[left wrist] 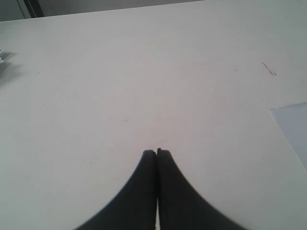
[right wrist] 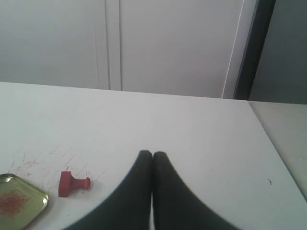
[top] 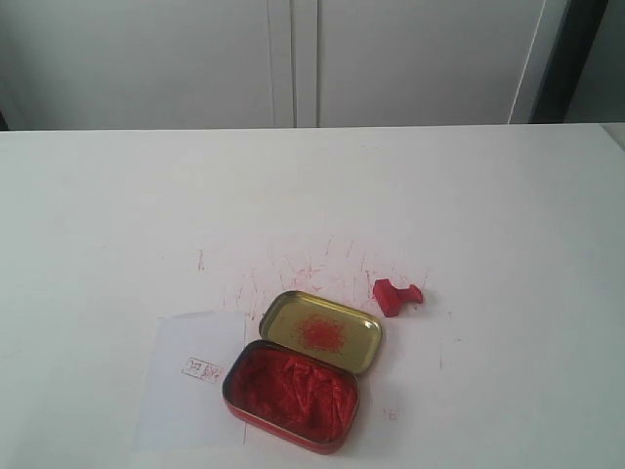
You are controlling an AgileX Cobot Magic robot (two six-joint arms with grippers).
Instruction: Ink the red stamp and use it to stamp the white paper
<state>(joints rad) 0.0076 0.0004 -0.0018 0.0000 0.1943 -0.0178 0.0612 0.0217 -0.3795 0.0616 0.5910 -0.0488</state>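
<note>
The red stamp (top: 396, 295) lies on its side on the white table, right of the gold tin lid (top: 320, 331); the right wrist view shows the red stamp (right wrist: 72, 184) too. In front of the lid sits the red tin of ink paste (top: 291, 393). The white paper (top: 192, 379) lies left of the tins and carries a small red print. A corner of the paper (left wrist: 293, 125) shows in the left wrist view. My left gripper (left wrist: 156, 152) is shut over bare table, holding nothing. My right gripper (right wrist: 152, 154) is shut and empty, well away from the stamp. Neither gripper appears in the exterior view.
Red scratch marks (top: 303, 264) cover the tabletop behind the lid. The gold lid (right wrist: 19, 200) has a red smudge in its middle. Grey cabinet doors (top: 293, 59) stand behind the table's far edge. The table's right edge (right wrist: 273, 143) runs near my right gripper.
</note>
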